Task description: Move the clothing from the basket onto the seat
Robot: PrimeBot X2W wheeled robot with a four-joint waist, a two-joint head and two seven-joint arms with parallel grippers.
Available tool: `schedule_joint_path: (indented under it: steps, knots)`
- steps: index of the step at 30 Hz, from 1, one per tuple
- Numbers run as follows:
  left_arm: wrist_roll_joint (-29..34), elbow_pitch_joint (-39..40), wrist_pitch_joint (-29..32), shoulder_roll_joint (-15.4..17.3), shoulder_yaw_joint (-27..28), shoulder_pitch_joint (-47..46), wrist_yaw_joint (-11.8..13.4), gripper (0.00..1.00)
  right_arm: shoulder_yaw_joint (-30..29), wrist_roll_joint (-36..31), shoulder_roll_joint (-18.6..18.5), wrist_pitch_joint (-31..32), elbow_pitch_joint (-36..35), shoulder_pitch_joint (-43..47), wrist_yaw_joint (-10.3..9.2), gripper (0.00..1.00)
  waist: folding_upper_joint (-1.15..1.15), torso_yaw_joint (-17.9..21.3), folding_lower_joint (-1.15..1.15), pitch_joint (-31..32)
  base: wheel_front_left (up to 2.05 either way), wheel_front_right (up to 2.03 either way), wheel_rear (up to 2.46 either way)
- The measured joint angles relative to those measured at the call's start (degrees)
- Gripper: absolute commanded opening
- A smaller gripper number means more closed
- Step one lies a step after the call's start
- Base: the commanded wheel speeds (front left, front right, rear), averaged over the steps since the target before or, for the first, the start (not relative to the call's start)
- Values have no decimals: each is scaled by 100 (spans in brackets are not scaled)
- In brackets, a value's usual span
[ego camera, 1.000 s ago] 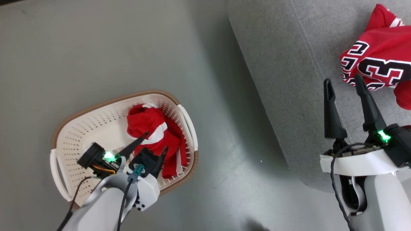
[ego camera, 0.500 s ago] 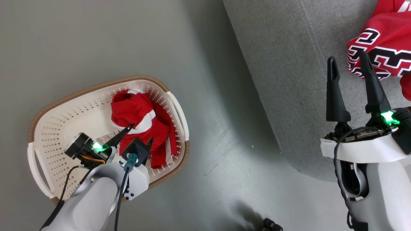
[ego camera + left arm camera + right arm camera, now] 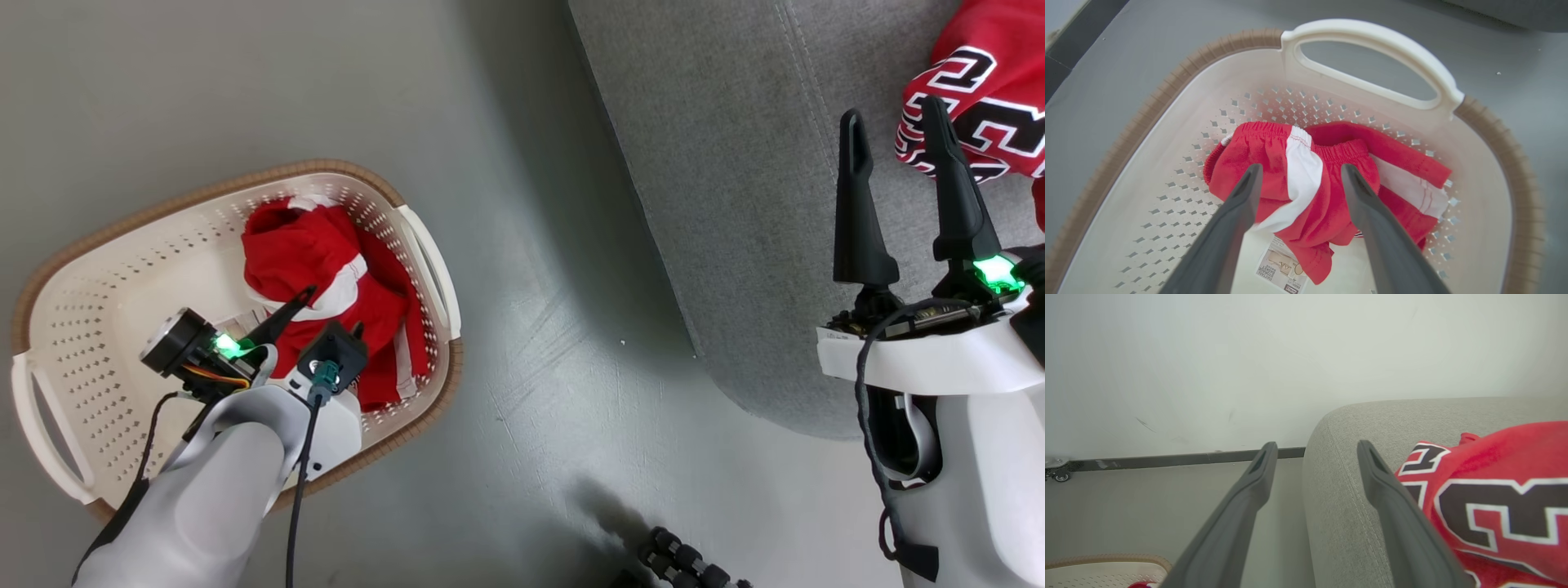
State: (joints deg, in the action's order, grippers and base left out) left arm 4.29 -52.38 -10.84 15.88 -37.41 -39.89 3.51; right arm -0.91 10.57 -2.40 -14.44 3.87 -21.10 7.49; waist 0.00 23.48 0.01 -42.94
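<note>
A smooth grey floor (image 3: 522, 204) with faint scuffs meets a plain pale wall (image 3: 1208, 355). A dark skirting strip (image 3: 1167, 459) runs along their join.

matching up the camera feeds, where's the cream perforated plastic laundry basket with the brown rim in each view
head view: the cream perforated plastic basket sits at left centre, on the grey floor.
left wrist view: it spans most of the frame, white handle at top.
right wrist view: a sliver in the bottom left corner.
shared landmark: its ribbed brown rim, visible in all three.
</note>
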Motion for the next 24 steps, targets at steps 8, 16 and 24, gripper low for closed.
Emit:
schedule_joint_path:
  steps: [8,16,24]
  knots:
    - [26,-210,0,8,1,-157,59,100,25,69,1,0,-24,-66,0,100,0,98,0,-226,0,0,0]
    - [152,-461,76,26,-8,-328,253,100,100,211,2,0,-40,-261,0,100,0,190,0,-417,0,0,0]
    - [187,-627,133,31,-14,-469,359,100,119,271,2,0,-41,-277,0,100,0,249,0,-518,0,0,0]
